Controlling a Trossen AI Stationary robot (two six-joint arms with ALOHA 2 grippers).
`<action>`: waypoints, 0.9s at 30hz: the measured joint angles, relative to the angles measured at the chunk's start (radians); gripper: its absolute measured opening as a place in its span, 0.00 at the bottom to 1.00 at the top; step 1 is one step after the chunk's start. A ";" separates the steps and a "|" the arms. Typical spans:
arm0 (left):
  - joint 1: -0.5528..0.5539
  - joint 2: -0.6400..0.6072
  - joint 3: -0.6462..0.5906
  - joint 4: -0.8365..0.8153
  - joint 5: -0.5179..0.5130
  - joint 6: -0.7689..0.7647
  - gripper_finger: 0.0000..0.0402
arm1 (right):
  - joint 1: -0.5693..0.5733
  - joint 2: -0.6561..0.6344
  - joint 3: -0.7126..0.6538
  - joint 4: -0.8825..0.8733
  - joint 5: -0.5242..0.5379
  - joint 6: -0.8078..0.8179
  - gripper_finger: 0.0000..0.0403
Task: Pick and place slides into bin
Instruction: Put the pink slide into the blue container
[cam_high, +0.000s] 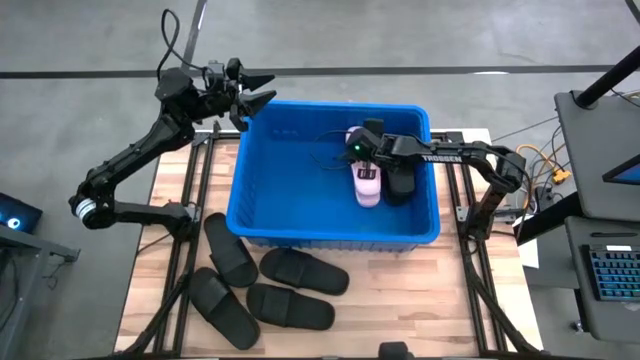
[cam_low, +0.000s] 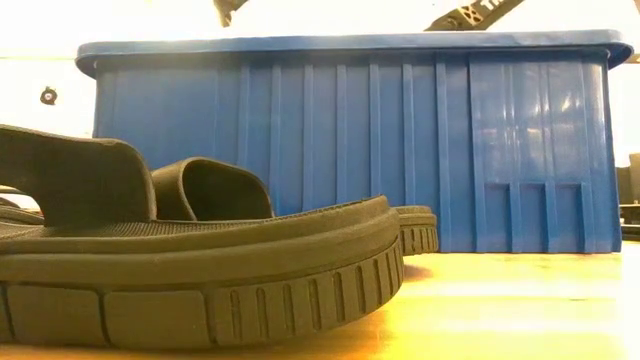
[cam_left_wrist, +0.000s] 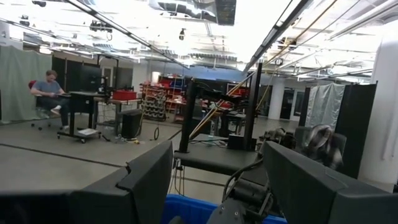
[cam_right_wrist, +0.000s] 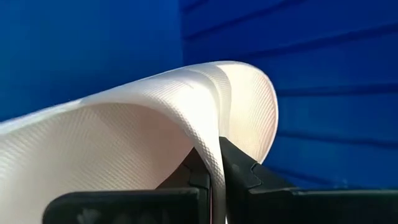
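Right hand (cam_high: 362, 160) sat inside the blue bin (cam_high: 262, 205), upper middle of the overhead frame, fingers (cam_right_wrist: 239, 169) pinched on the strap of a pale pink slide (cam_high: 367, 182). Its wrist view showed little beyond finely textured pale strap against ribbed blue wall. A dark shape (cam_high: 400, 180) just right of it was probably a black slide, mostly hidden under the arm. Left hand (cam_high: 255, 92) hovered spread wide off the bin's upper-left corner. Four matte black slides (cam_high: 290, 285) lay clustered on the wooden bench (cam_high: 410, 300), lower left below the bin; the bench's lower right stayed open. Low view was mostly filled by the bin's blue side, with a ridged black sole (cam_low: 200, 280) at lower left.
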 joint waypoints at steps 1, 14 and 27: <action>0.001 0.000 0.000 0.000 0.000 0.000 0.59 | 0.000 0.000 -0.003 0.000 0.000 0.001 0.02; 0.001 0.000 0.000 -0.002 0.000 0.000 0.59 | 0.054 0.002 0.004 -0.018 0.016 0.088 0.02; 0.002 0.000 0.000 -0.001 0.000 0.001 0.59 | 0.029 0.002 -0.040 0.010 0.042 0.105 0.02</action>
